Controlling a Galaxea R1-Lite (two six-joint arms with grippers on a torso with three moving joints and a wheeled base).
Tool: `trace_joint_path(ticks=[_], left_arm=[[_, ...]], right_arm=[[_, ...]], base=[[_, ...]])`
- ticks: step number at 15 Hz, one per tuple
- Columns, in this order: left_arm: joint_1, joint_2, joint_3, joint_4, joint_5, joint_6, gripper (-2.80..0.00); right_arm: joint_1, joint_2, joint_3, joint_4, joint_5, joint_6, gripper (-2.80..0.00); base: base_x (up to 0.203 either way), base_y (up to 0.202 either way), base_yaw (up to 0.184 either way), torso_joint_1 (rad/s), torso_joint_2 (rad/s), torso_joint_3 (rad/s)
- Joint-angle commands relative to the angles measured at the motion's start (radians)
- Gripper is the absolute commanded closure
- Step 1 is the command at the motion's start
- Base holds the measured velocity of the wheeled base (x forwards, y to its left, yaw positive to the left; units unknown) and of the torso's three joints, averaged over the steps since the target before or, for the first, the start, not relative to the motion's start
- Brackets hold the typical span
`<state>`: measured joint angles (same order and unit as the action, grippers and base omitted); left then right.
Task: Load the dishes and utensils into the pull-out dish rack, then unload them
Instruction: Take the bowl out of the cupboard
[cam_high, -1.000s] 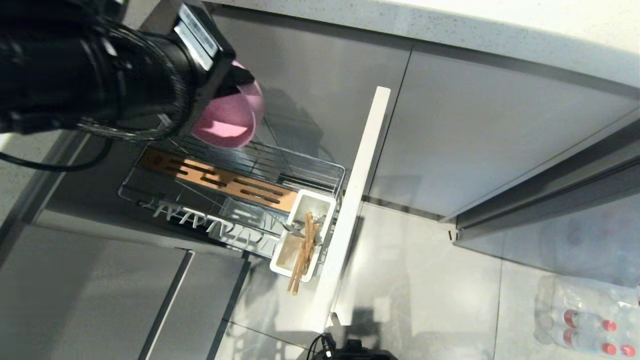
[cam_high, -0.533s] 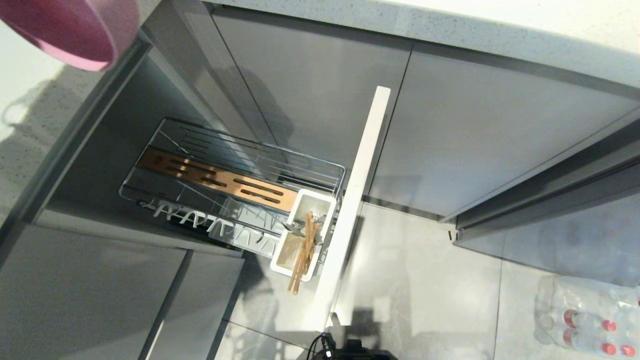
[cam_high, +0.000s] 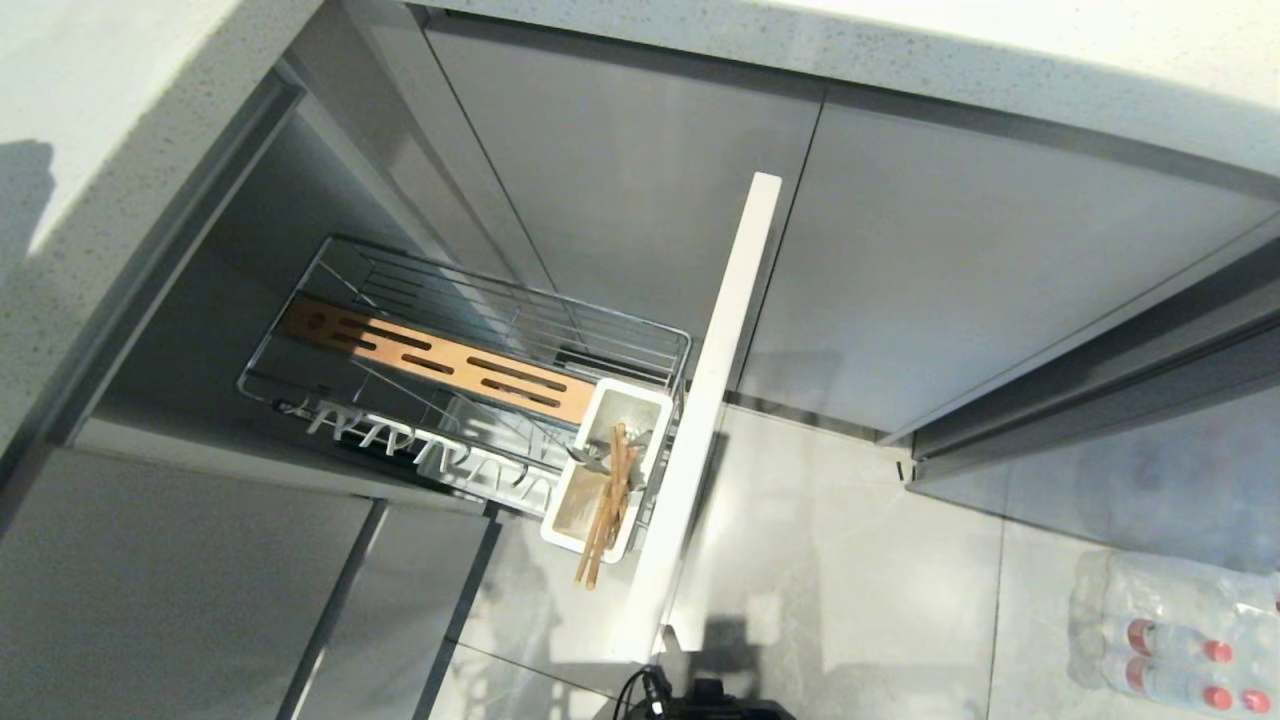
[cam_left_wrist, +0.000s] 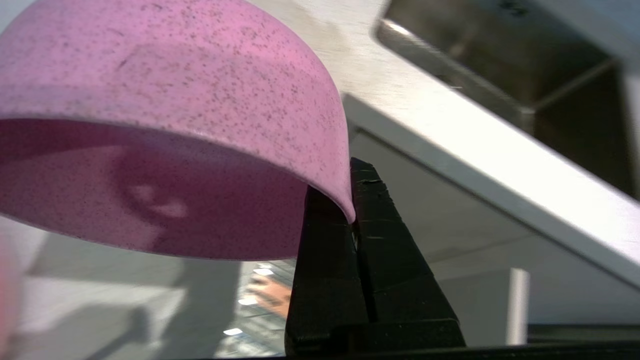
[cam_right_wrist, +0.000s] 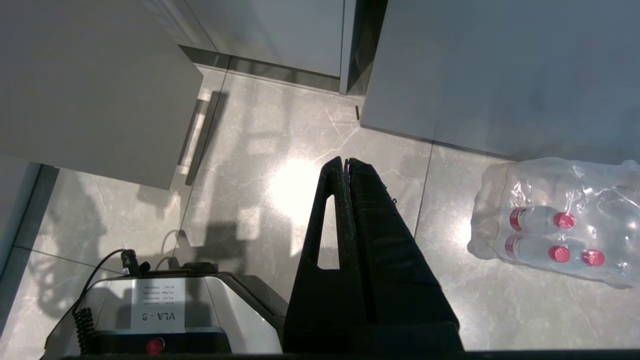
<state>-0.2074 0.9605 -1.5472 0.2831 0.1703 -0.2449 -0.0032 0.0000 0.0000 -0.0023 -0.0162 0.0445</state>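
The pink bowl fills the left wrist view, speckled and tilted, with my left gripper shut on its rim. Neither shows in the head view. The pull-out dish rack stands drawn out of the cabinet, a chrome wire basket with a slotted wooden strip and a white pronged tray. Its white utensil cup holds the wooden chopsticks and a silver spoon. My right gripper hangs shut over the floor, holding nothing. The pink plate is out of view.
The rack's pale front panel juts out over the floor. A speckled worktop runs along the left and top, with a steel sink beside it. A shrink-wrapped pack of bottles lies on the floor at lower right. My base is below.
My left arm has lifted the pink bowl away from above the rack, up and to the left, and out of the head view. The rack and utensils have not moved.
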Motion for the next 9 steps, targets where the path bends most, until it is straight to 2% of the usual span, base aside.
trace_joint_path(ticks=[1, 5, 9], left_arm=[[0.123, -0.038, -0.035, 0.059, -0.022, 0.005, 0.00], [0.477, -0.055, -0.063, 0.142, -0.146, 0.036, 0.00], [0.783, -0.019, 0.001, 0.162, -0.179, 0.180, 0.00]], right_arm=[[0.000, 0.002, 0.000, 0.000, -0.001, 0.000, 0.00], [0.000, 0.001, 0.000, 0.000, 0.001, 0.000, 0.00], [0.000, 0.000, 0.000, -0.001, -0.001, 0.000, 0.00]], base=[[0.000, 0.000, 0.000, 0.000, 0.00, 0.000], [0.000, 0.000, 0.000, 0.000, 0.00, 0.000], [0.000, 0.000, 0.000, 0.000, 0.00, 0.000]])
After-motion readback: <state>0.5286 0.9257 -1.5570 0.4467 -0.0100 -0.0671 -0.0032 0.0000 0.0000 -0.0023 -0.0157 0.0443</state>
